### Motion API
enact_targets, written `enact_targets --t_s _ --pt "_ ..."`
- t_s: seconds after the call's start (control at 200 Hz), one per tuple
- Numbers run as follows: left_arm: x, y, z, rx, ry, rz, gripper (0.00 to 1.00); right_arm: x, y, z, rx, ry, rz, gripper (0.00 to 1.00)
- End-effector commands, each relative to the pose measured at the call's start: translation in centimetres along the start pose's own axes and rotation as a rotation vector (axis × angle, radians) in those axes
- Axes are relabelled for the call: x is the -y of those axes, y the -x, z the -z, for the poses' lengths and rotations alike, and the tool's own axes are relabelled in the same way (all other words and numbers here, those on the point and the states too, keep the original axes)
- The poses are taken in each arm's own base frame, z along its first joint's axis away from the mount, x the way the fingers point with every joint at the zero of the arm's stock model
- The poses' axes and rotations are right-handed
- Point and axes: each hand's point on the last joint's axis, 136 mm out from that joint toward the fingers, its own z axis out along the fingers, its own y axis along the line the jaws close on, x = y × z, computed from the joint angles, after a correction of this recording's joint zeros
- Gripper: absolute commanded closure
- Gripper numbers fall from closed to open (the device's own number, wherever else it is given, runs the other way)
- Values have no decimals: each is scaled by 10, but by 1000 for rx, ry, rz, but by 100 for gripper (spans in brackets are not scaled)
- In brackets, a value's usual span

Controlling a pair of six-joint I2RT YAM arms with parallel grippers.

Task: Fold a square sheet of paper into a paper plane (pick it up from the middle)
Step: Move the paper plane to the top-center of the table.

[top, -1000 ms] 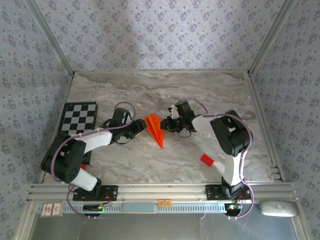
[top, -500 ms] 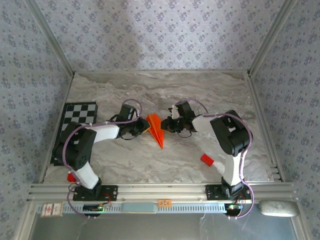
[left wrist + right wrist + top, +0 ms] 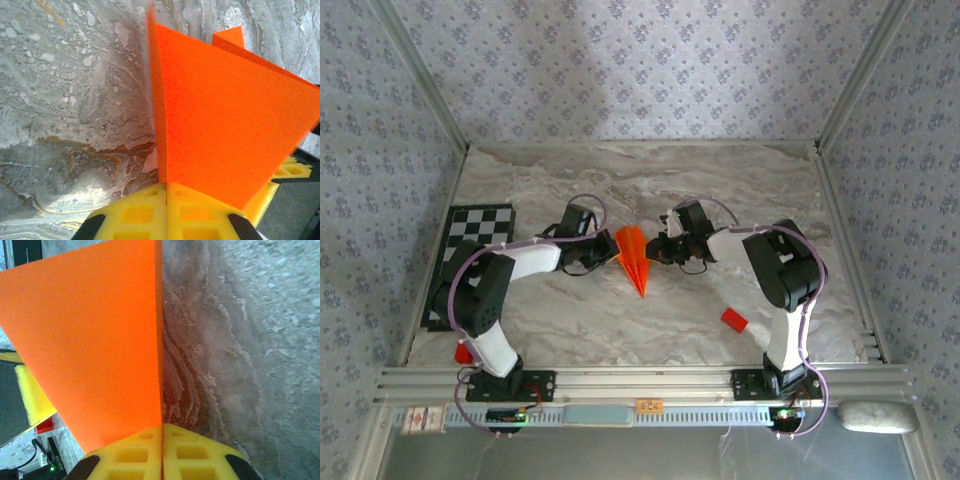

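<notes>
The orange paper plane (image 3: 635,258) rests mid-table, its tip pointing toward the near edge. My left gripper (image 3: 609,256) comes in from its left and my right gripper (image 3: 656,252) from its right. In the left wrist view the yellow fingers (image 3: 130,212) are pressed together and my left gripper (image 3: 166,184) pinches an upright flap of the paper plane (image 3: 215,110). In the right wrist view my right gripper (image 3: 161,426) is likewise shut, with the edge of the paper plane (image 3: 100,340) running into the seam between its pads.
A small red block (image 3: 734,320) lies on the marble table (image 3: 720,190) near the right arm. The checkerboard mat (image 3: 475,240) sits at the left edge. Another small red piece (image 3: 464,352) shows by the left arm's base. Metal rails border the table.
My left gripper moved right to the paper and shut on it. The right gripper tightened its hold. The plane's tip swung slightly, now pointing straighter toward the near edge.
</notes>
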Motion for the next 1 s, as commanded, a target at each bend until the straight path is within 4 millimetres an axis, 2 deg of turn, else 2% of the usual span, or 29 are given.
enact_targets --t_s 0.0,0.13,0.305,0.4,0.495,0.625,0.755,0.855,0.994 --pt "2 7 10 23 2 -8 100 0 7 9 32 -18 13 92" --pt "-6 7 17 52 20 14 100 4 12 15 72 -36 -7 92" --pt "-22 4 19 64 61 47 100 11 8 15 90 -53 -38 92" --pt "-24 2 17 55 69 53 96 13 6 12 87 -56 -53 92" --pt "-21 5 22 70 77 50 86 13 5 11 87 -57 -63 92" --pt "-13 12 43 136 103 35 72 9 6 12 95 -59 -59 92" --pt "4 8 58 182 87 21 66 5 7 12 100 -60 -56 92" --pt "16 -8 55 164 66 11 66 5 6 12 97 -63 -60 92" --pt "23 -29 40 103 41 10 66 5 5 10 93 -65 -62 91"
